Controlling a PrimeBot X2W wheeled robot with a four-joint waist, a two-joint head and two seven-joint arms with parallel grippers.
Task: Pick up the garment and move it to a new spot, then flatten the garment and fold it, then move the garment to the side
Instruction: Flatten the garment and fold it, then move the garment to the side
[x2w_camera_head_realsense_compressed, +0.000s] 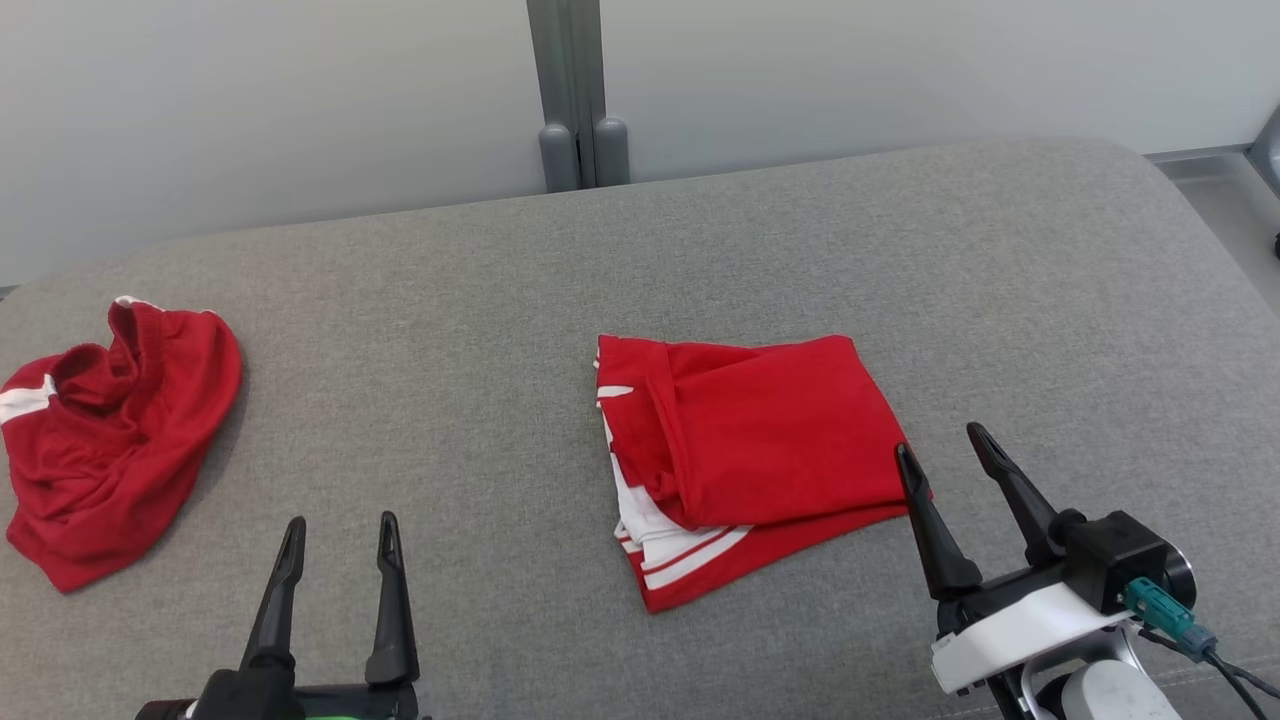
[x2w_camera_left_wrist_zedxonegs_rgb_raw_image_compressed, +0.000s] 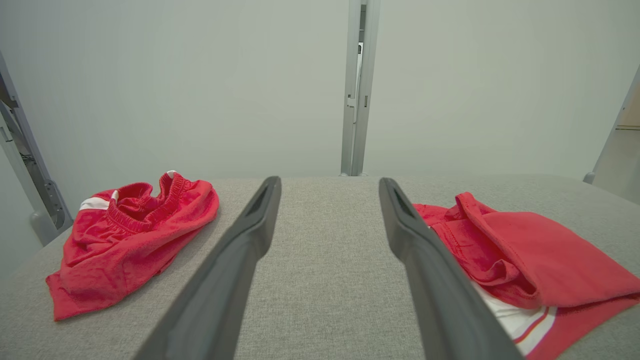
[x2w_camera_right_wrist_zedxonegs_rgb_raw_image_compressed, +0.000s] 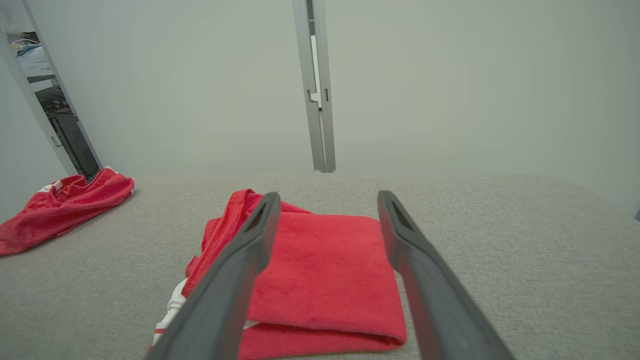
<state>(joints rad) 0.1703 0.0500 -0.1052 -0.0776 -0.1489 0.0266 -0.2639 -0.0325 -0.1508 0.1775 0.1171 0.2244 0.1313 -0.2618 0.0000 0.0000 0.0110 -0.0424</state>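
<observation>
Red cloth lay in two places on the grey fabric surface (x2w_camera_head_realsense_compressed: 450, 300). The folded garment (x2w_camera_head_realsense_compressed: 745, 460) sat near the middle, a rough rectangle with its top layer plain red and white stripes showing along its near left edge. The crumpled garment (x2w_camera_head_realsense_compressed: 110, 430) lay well apart from it at the far left, bunched up with its waistband standing open and a white patch at its edge.

The right gripper (x2w_camera_head_realsense_compressed: 940, 440) was beside the folded garment's near right corner, its two dark fingers spread wide and holding nothing. One fingertip overlapped that corner in the head view, but whether it touched the cloth could not be told. From the right wrist, the right gripper (x2w_camera_right_wrist_zedxonegs_rgb_raw_image_compressed: 328, 197) pointed across the folded garment (x2w_camera_right_wrist_zedxonegs_rgb_raw_image_compressed: 325, 280), with the crumpled garment (x2w_camera_right_wrist_zedxonegs_rgb_raw_image_compressed: 60, 210) off to the left.

The left gripper (x2w_camera_head_realsense_compressed: 341, 520) was over bare surface between the two garments, touching neither, fingers just as wide apart and empty. From the left wrist, the left gripper (x2w_camera_left_wrist_zedxonegs_rgb_raw_image_compressed: 330, 184) framed grey fabric, with the crumpled garment (x2w_camera_left_wrist_zedxonegs_rgb_raw_image_compressed: 130, 235) on one side and the folded garment (x2w_camera_left_wrist_zedxonegs_rgb_raw_image_compressed: 525, 255) on the other.

Behind the surface stood a pale wall (x2w_camera_head_realsense_compressed: 250, 100) with a grey post (x2w_camera_head_realsense_compressed: 575, 100)
</observation>
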